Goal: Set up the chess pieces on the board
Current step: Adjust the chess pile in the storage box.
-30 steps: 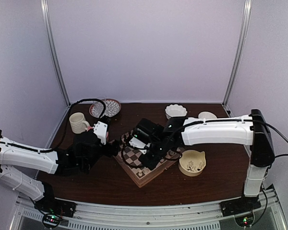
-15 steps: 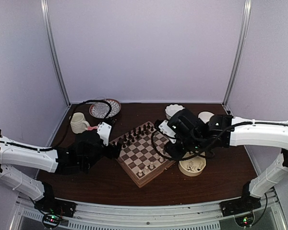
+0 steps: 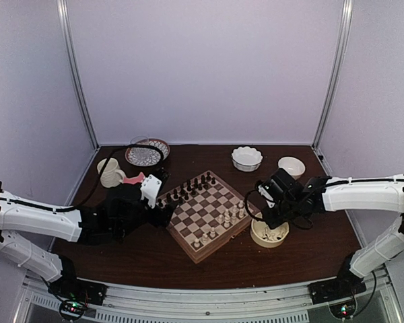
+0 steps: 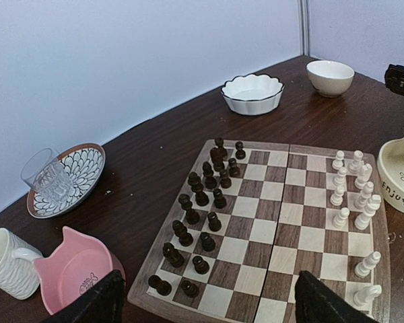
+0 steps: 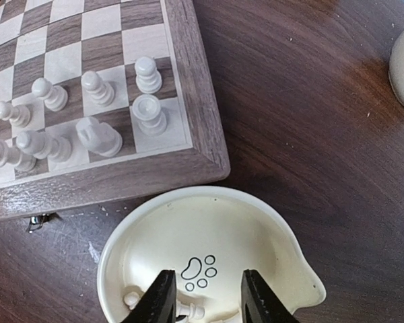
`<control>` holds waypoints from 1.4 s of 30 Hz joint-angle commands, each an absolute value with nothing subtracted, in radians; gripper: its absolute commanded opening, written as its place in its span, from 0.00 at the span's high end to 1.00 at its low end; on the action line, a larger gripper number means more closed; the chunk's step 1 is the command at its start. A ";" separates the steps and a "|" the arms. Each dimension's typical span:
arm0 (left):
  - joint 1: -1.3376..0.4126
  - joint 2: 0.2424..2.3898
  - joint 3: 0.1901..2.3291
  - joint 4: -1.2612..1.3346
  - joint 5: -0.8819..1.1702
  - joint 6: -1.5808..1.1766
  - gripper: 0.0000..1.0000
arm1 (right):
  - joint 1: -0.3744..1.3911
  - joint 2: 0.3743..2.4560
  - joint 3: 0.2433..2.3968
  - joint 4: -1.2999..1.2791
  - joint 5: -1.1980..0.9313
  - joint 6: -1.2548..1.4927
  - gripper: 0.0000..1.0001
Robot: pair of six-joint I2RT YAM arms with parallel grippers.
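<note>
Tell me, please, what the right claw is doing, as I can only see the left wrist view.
Observer: The right claw hangs over the cream bowl, open and holding nothing.
Operator: Are there any pieces in that bowl?
Observer: Yes, at least two white pieces lie on its bottom, just under the claw.
Operator: Is the right arm over the board?
Observer: No. Seen from above, the right arm lies wholly to the right of the board.
</note>
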State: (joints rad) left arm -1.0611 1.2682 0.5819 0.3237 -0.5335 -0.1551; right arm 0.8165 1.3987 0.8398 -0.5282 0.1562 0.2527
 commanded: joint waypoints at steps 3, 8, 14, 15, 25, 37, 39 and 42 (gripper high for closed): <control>-1.056 1.249 0.601 0.339 -0.507 -0.144 0.13 | 0.773 1.470 0.841 -0.459 0.078 0.283 0.65; -1.057 1.246 0.600 0.339 -0.510 -0.145 0.13 | 0.763 1.532 0.862 -0.467 0.023 0.282 0.63; -1.057 1.248 0.602 0.335 -0.507 -0.147 0.13 | 0.762 1.593 0.890 -0.489 -0.060 0.269 0.63; -1.057 1.249 0.602 0.335 -0.507 -0.147 0.13 | 0.762 1.605 0.900 -0.504 -0.078 0.261 0.63; -1.056 1.250 0.607 0.326 -0.505 -0.145 0.12 | 0.767 1.678 0.978 -0.738 -0.027 0.249 0.56; -1.057 1.232 0.607 0.316 -0.513 -0.143 0.12 | 0.769 1.617 1.001 -0.897 0.162 0.295 0.55; -1.057 1.234 0.607 0.316 -0.513 -0.144 0.12 | 0.770 1.616 1.012 -0.939 0.203 0.315 0.55; -1.057 1.235 0.609 0.315 -0.514 -0.142 0.12 | 0.770 1.623 1.027 -0.980 0.240 0.334 0.55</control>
State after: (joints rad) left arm -1.0611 1.2518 0.5819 0.3023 -0.5159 -0.1547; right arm 0.7689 1.6398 0.9977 -0.8665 0.1295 0.2935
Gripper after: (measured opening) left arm 0.880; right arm 0.447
